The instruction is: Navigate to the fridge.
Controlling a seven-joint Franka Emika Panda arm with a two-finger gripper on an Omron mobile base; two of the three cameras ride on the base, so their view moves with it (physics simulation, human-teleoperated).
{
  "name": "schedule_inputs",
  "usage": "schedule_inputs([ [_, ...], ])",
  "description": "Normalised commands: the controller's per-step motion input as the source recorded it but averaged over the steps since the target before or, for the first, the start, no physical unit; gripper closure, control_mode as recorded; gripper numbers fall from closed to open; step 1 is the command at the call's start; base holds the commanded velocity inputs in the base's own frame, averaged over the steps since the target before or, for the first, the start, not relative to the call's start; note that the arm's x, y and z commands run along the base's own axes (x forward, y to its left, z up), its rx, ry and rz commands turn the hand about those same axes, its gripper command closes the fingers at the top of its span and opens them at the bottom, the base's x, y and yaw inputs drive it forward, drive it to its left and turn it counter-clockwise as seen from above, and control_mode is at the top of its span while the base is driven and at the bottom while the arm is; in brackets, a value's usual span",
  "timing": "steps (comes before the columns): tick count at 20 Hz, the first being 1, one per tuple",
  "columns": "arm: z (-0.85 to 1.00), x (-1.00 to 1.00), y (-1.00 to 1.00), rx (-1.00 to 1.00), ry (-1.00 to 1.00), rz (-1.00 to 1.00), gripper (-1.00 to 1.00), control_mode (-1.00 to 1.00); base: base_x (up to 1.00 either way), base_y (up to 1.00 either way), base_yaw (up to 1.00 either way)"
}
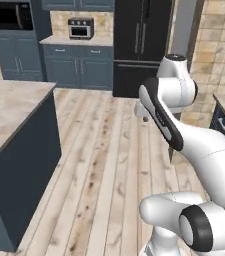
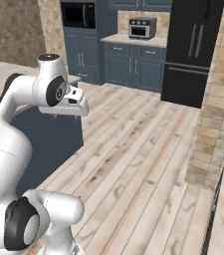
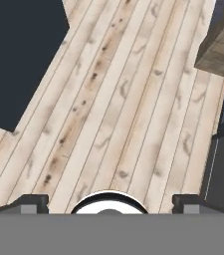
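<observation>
The fridge [image 1: 141,45] stands at the far end of the room, ahead of the robot and well apart from it, with a long stretch of wooden floor [image 1: 109,160] between. In the left base view it is a little right of the middle, partly behind the raised elbow of the arm; in the right base view the fridge [image 2: 195,50] is at the upper right, just beyond a stone-tiled pillar [image 2: 215,109]. Its long axis is vertical and it is taller than the blue-grey cabinets [image 1: 76,65] beside it. I judge that the base must drive forward along the floor boards, keeping the pillar on its right and the dark kitchen island [image 1: 14,150] on its left.

The hand [image 3: 110,201] points down at the floor. Its two dark fingertips [image 3: 31,203] are far apart at the bottom of the hand view, so it is open and holds nothing.

The right base view shows both vertical bar handles and the drawer of the fridge without obstruction, and also how the pillar stands near the route. The left base view shows better the marble top of the island table and the toaster oven [image 1: 81,28] on the table next to the fridge. The hand view gives the floor below, a corner of the island [image 3: 19,60] and a corner of the pillar [image 3: 223,45]
</observation>
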Motion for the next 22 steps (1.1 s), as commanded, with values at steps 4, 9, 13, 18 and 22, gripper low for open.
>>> schedule_inputs([
  [4,0.0,0.0,0.0,0.0,0.0,0.0,-1.0,1.0,1.0,0.04,-0.4],
  [9,0.0,0.0,0.0,0.0,0.0,0.0,-1.0,1.0,1.0,0.15,-0.32],
  [13,0.0,0.0,0.0,0.0,0.0,0.0,-1.0,1.0,1.0,0.15,-0.29],
  [18,0.0,0.0,0.0,0.0,0.0,0.0,-1.0,1.0,1.0,0.05,-0.26],
  [22,0.0,0.0,0.0,0.0,0.0,0.0,-1.0,1.0,1.0,0.03,-0.21],
])
